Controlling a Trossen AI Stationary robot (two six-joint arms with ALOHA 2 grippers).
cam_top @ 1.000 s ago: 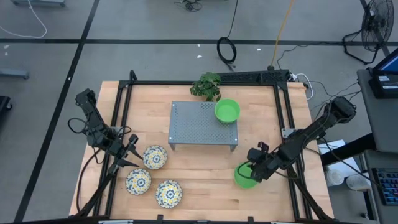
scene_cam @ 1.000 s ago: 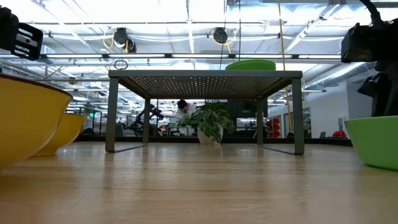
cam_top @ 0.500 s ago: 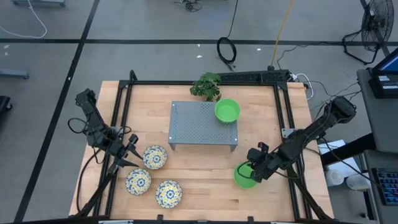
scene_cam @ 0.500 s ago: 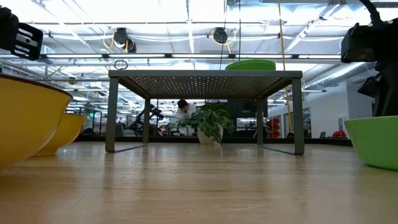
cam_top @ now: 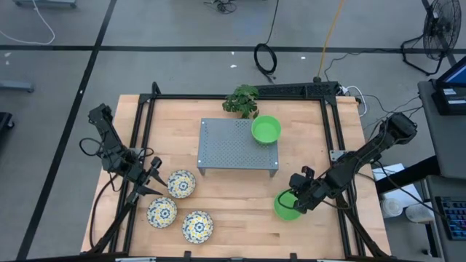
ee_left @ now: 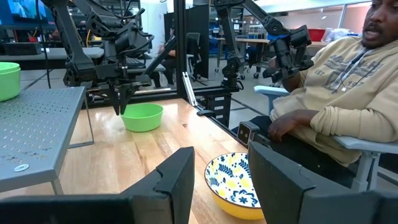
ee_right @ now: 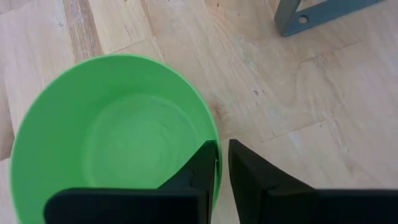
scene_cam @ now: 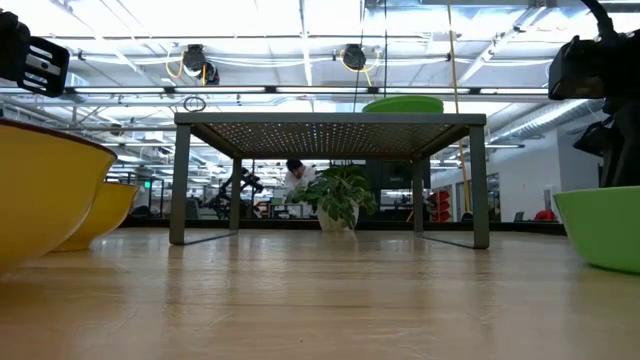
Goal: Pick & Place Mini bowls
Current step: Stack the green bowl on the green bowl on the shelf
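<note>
right claw (ee_right: 221, 163) is pinching the rim of a plain bright green round mini bowl (ee_right: 112, 140), one finger inside the wall and one outside, nearly together on the thin edge. rim grip probably because the bowl is too wide to span. this bowl is sitting on the light wooden counter (cam_top: 233, 204) near its front right, just off the corner leg of the grey perforated metal rack (cam_top: 237, 142); not lifted yet by the look of it. a second plain green round bowl (cam_top: 266, 129) is resting on the rack's right end, likely the drop spot. left claw (cam_top: 154, 178) is waiting with fingers apart just beside the three white floral-patterned mini bowls (cam_top: 179, 205), clustered front left. small green potted plant (cam_top: 242, 100) is behind the rack.
</note>
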